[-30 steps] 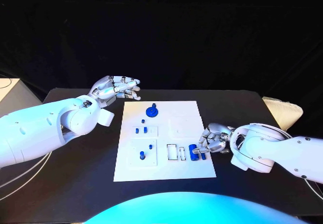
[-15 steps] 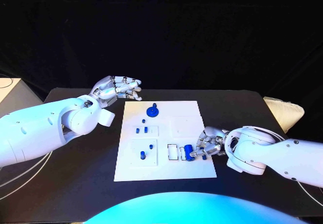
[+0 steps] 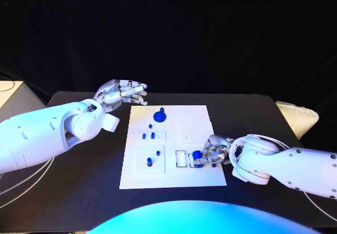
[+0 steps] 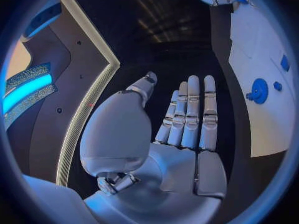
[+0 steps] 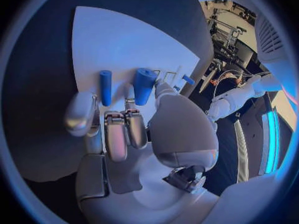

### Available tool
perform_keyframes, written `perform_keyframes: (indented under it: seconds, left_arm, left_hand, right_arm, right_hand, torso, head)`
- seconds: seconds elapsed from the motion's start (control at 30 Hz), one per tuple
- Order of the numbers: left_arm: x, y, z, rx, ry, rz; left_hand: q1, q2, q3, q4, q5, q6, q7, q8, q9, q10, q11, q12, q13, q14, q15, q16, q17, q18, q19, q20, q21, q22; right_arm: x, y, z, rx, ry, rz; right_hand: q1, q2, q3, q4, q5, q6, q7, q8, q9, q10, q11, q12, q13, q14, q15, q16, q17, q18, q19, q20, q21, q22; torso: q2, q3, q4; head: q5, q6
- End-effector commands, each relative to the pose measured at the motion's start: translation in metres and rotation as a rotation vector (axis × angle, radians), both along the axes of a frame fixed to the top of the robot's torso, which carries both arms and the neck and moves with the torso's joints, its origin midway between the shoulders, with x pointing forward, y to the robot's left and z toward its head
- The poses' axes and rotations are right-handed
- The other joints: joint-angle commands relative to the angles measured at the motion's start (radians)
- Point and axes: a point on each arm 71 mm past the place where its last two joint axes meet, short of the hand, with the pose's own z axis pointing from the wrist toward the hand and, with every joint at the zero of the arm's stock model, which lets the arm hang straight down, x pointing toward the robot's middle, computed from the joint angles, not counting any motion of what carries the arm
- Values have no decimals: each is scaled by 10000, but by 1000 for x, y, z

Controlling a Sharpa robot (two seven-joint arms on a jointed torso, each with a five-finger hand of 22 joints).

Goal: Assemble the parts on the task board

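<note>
The white task board point(image 3: 189, 117) lies in the middle of the black table. On it are a blue gear point(image 3: 159, 116) at the far end and small blue pegs point(image 3: 148, 161) standing in its left blocks. My right hand point(image 3: 215, 152) rests over the board's near right part, by the white slots point(image 3: 181, 159). It pinches a thick blue peg point(image 3: 197, 155) between thumb and finger. In the right wrist view, the thick peg point(image 5: 144, 84) shows beside a thin blue peg point(image 5: 106, 87) lying on the board point(image 5: 118, 40). My left hand point(image 3: 123, 91) hovers off the board's far left corner, holding nothing, fingers point(image 4: 190, 112) stretched out.
A pale cushion-like object point(image 3: 298, 116) sits past the table's right edge, and a light box point(image 3: 9, 95) stands at the far left. Cables hang off the table's left side. The left wrist view shows the gear point(image 4: 258, 90) on the board point(image 4: 261, 124).
My right hand has moved slightly left toward the slots, carrying the thick blue peg. The left hand has stayed where it was.
</note>
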Motion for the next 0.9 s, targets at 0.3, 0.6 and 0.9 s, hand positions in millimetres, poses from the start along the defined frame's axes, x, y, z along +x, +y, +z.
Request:
perform_keyframes:
  seconds: [0.3,0.6,0.9]
  left_arm:
    - [-1,-2,1,-140,34,-207]
    - [-1,-2,1,-186,73,-266]
    - [-2,-3,1,-199,105,-321]
  left_hand:
    - [135,47,-72,0,-36,-75,50,51,8,-118,28,79,15,-100,7,88,26,95,-50,55,-4,7]
    - [158,87,-89,21,-36,-82,63,56,10,-151,38,94,23,-122,13,114,38,97,-54,58,-2,9]
    - [229,118,-99,14,-35,-84,69,66,14,-181,41,118,34,-149,17,144,50,99,-58,61,-1,11]
  right_arm:
    - [3,3,-4,-134,-145,54]
    - [6,-1,-5,-148,-257,-184]
    - [6,-4,-4,796,-77,-968]
  right_hand:
    - [-9,142,-247,-34,479,-135,7,49,-21,135,-7,-103,1400,880,-53,24,1971,-102,12,5,-82,6]
    - [1000,311,269,-57,2917,-159,0,0,-159,134,-27,-146,1438,879,-73,15,1970,-101,10,-13,-115,62]
    - [1718,-455,1633,-168,3173,-43,-10,-90,-355,139,-50,-168,1484,892,-96,29,2030,-111,26,-40,-90,162]
  torso:
    - [-26,-16,-3]
    - [-23,-20,-7]
    - [-33,-22,-5]
  head:
    - [24,0]
    - [31,0]
    - [18,0]
